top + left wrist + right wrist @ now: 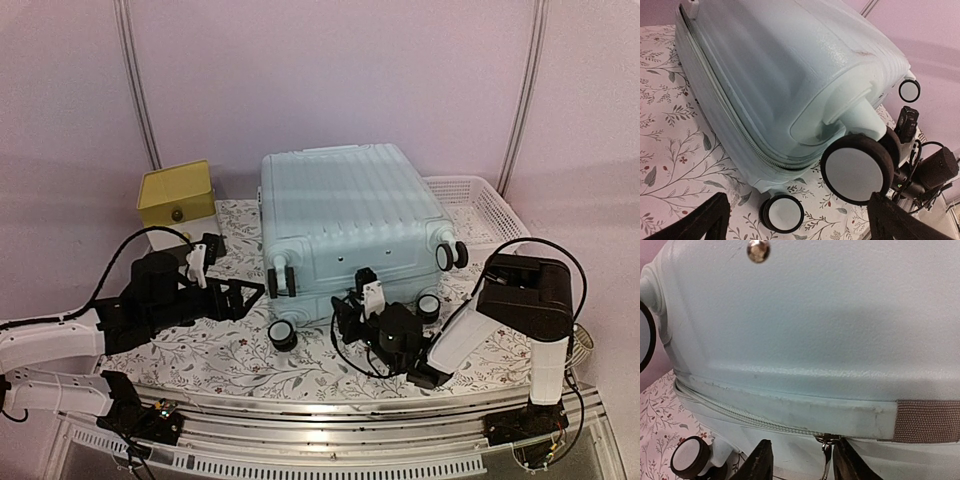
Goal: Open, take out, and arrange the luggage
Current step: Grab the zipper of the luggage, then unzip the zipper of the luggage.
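Seen from above, the left arm [150, 300] lies stretched low over the flower-printed surface [230, 350]. The left jaws stand wide open just off the left corner of the wheeled end of the large pale mint-blue ribbed hard-shell luggage [350, 215]. The right arm [520, 300] is folded back on itself, with the right jaws close against the middle of that same end. The luggage lies flat on its broad side at the centre of the surface, partly unzipped. Its wheels face the arms and its long axis runs away toward the back wall. A small yellow box [177, 193] sits to its left and a white lattice basket [480, 205] to its right. In the left wrist view, the black fingers [705, 220] are spread far apart, facing a black-and-white caster wheel [857, 167] without touching it. In the right wrist view, the dark fingers [757, 462] are partly closed on either side of the metal zipper pull [826, 455] that hangs from the luggage's seam, with a gap on each side.
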Tool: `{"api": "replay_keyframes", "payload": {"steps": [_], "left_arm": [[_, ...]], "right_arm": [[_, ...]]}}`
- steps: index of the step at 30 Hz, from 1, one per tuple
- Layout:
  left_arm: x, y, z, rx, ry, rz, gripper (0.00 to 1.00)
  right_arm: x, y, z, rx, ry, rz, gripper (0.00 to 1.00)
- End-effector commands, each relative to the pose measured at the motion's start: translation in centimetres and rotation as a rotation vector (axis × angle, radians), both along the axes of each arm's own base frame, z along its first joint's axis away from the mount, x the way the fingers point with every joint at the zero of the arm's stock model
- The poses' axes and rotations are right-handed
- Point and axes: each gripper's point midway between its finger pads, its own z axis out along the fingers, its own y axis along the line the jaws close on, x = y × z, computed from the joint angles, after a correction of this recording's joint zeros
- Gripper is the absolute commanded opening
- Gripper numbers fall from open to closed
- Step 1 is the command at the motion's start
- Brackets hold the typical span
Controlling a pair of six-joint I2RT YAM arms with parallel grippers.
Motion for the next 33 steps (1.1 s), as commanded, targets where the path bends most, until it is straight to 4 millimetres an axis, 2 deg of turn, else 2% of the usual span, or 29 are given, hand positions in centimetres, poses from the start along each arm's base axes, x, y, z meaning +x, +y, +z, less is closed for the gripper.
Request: {"api": "replay_keyframes", "payload": {"steps": [1, 5, 9, 20, 26, 33], "left_arm": [[0.1, -0.1, 0.7, 0.002, -0.022, -0.005, 0.98], [0.1, -0.2, 0.8, 0.001, -0.022, -0.009, 0.98], [0.1, -0.2, 0.8, 0.001, -0.018, -0.009, 0.98], [0.0, -0.4, 1.1, -0.004, -0.002, -0.015, 0.98], [-0.3, -1.0, 1.7, -0.038, 0.029, -0.038, 0.98], [-1.8, -3.0, 2.2, -0.106, 0.094, -0.103, 0.98]], "right_arm": [[1.7, -0.6, 0.1, -0.03, -0.019, -0.065, 0.35], [1.7, -0.9, 0.2, -0.061, -0.021, -0.068, 0.13], [1.7, -2.6, 0.6, -0.079, -0.023, -0.113, 0.03], [1.7, -8.1, -0.3, -0.098, 0.047, -0.185, 0.02], [1.4, -8.6, -0.4, -0.097, 0.055, -0.182, 0.02], [1.3, -8.2, -0.3, -0.101, 0.054, -0.15, 0.02]]}}
